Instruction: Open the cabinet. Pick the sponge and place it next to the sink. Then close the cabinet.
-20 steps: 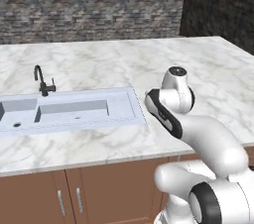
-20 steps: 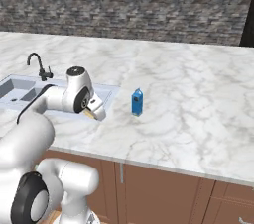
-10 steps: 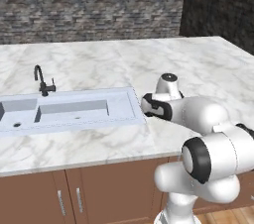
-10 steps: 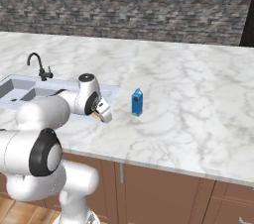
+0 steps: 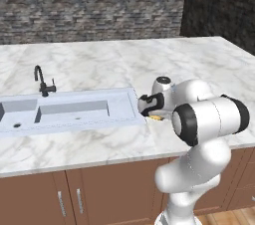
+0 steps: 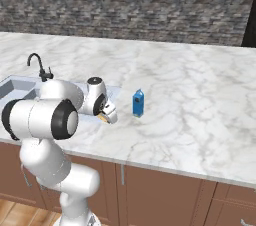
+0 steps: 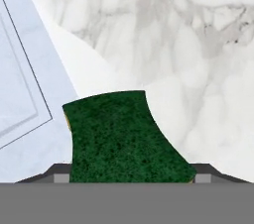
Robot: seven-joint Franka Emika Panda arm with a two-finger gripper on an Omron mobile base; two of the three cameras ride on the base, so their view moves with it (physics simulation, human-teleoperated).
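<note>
Worktop [image 5: 99, 64] of white marble spans both base views, with a dark stone wall [image 6: 125, 0] behind it and brown lower cupboards [image 5: 99, 194] with short silver handles below its front edge.

Sink [image 5: 74, 112]: wide pale basin sunk into the marble left of the arm; slim black curved tap [image 5: 42, 80] at its back edge. Right base view shows the same tap [image 6: 37, 65] and a corner of the basin past the arm. In the hand view the basin rim [image 7: 25, 94] runs down the left side.

Arm: white, folded low over the worktop, wrist just beside the sink's right end.

Claw [image 6: 106, 117] is low over the marble, close to the sink's right rim. Jaws stand fairly wide with the sponge between them; only the outer edges of the fingers show in the hand view.

Sponge [image 7: 121, 136]: dark green scouring face toward the hand camera, thin yellow edge on its left. It shows as a small yellow-tan bit at the claw in both base views [image 5: 155, 117]. Whether it touches the marble, cannot tell.

Carton [image 6: 138, 103]: small, blue, upright on the marble, near the claw on the side away from the sink, not touching it.
</note>
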